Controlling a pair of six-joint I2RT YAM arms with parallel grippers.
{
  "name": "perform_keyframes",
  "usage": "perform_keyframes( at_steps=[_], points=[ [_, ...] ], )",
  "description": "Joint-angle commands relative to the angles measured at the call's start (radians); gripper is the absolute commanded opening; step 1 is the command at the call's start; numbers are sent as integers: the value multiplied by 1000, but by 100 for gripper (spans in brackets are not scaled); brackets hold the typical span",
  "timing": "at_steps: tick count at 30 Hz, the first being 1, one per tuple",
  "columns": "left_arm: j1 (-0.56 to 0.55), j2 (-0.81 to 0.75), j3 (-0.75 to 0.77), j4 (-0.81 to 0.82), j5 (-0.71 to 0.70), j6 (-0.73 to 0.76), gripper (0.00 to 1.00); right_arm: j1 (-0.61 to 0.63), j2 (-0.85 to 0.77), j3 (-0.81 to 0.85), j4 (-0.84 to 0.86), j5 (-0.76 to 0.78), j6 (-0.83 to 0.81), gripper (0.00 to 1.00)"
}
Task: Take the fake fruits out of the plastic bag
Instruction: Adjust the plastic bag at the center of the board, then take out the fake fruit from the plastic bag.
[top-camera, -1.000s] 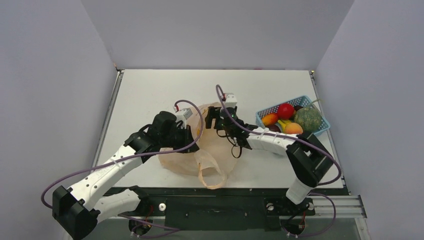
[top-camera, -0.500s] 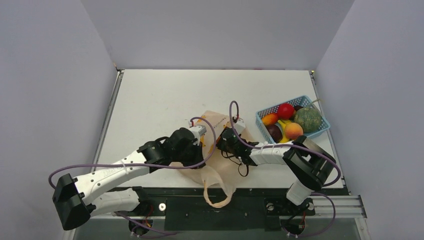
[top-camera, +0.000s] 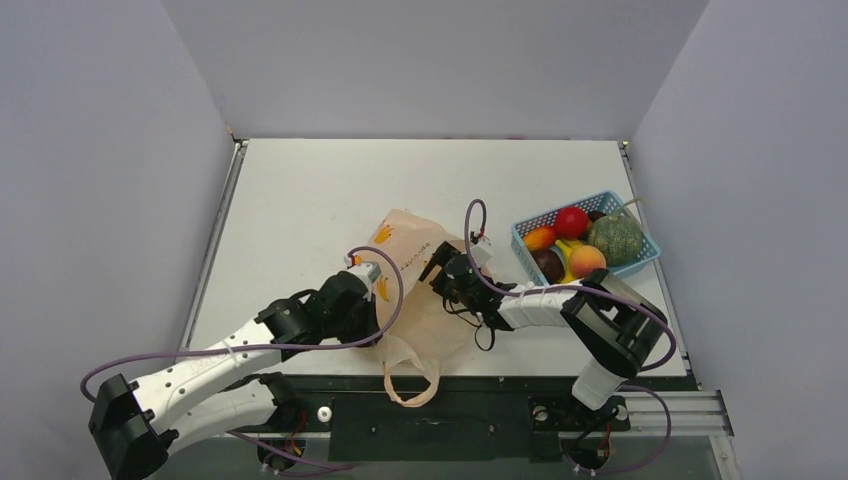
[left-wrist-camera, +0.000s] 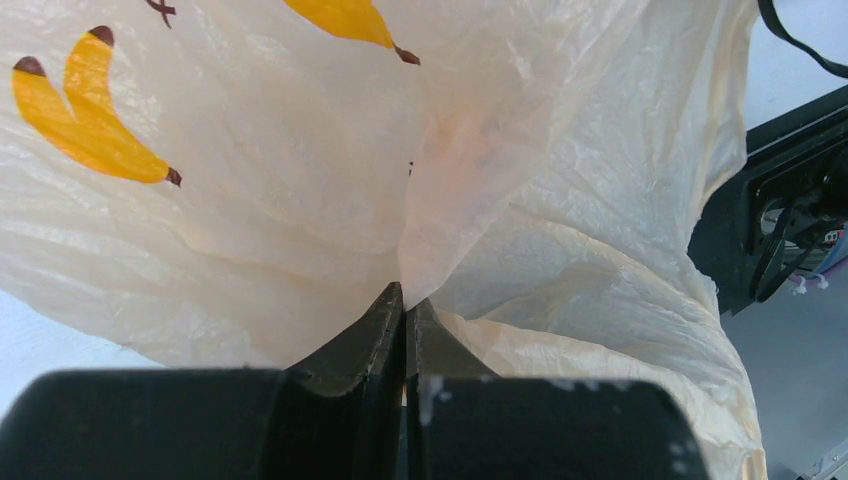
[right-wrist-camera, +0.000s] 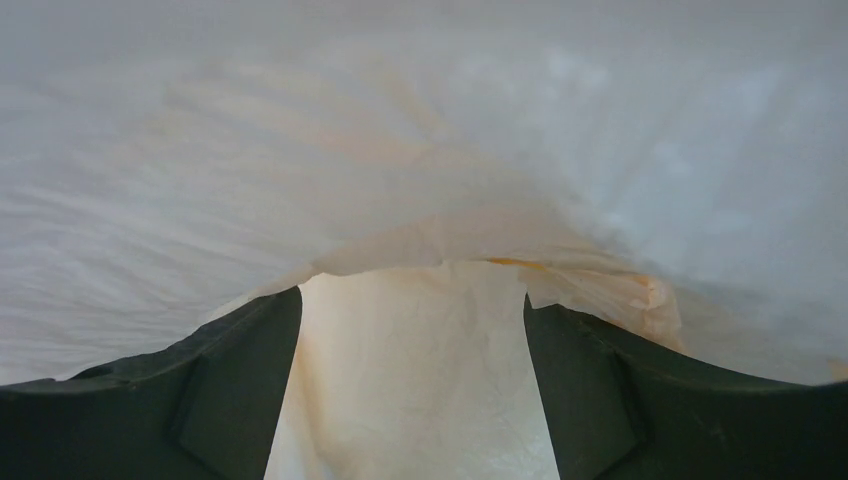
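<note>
Now the left gripper (left-wrist-camera: 405, 305) is pinched tight on a fold of the plastic bag (top-camera: 405, 262), whose loop handle (top-camera: 408, 380) hangs over the near table (top-camera: 300, 190) edge. The right gripper (right-wrist-camera: 410, 310), just beside, stands wide under the film. The fake fruits (top-camera: 587, 260) lie in the blue basket (top-camera: 540, 217), close together, near the right edge.

Overhead view: even, diffuse light is falling from above. The white table (top-camera: 300, 190) is reading bright without glare, the arms are casting only faint, soft shadows, and detail is staying sharp to the edges.

Left wrist view: light is passing through the plastic bag (left-wrist-camera: 560, 200), leaving its upper part clear. The left gripper (left-wrist-camera: 408, 300) is showing as a dark, slightly soft shape.

Right wrist view: the bag is filling the frame, blurring and greying toward the top. The right gripper (right-wrist-camera: 411, 295) is appearing dark and out of focus.
</note>
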Motion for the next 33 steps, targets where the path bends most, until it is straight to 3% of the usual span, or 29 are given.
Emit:
perform_keyframes(
  at_steps=[1, 8, 18, 20, 21, 24, 28, 33],
  points=[
    [-14, 21, 11, 74, 38, -9, 0, -10, 61, 71, 76, 38, 79, 77],
    [-33, 62, 40, 105, 41, 0, 0, -2, 160, 157, 87, 34, 119, 75],
    [-52, 102, 80, 91, 27, 5, 0, -7, 153, 166, 124, 12, 129, 69],
    [-50, 98, 100, 85, 49, 8, 10, -9, 145, 145, 144, 10, 109, 69],
    [-41, 95, 110, 85, 72, 16, 24, -8, 139, 129, 163, 6, 93, 69],
    [1, 88, 193, 61, 135, 48, 45, -11, 136, 110, 197, -17, 58, 69],
    [102, 102, 365, -91, 142, 155, 57, -20, 144, 91, 248, -54, 39, 69],
    [380, 144, 539, -167, 242, 277, 61, -31, 165, 82, 290, -91, 57, 68]
  ],
)
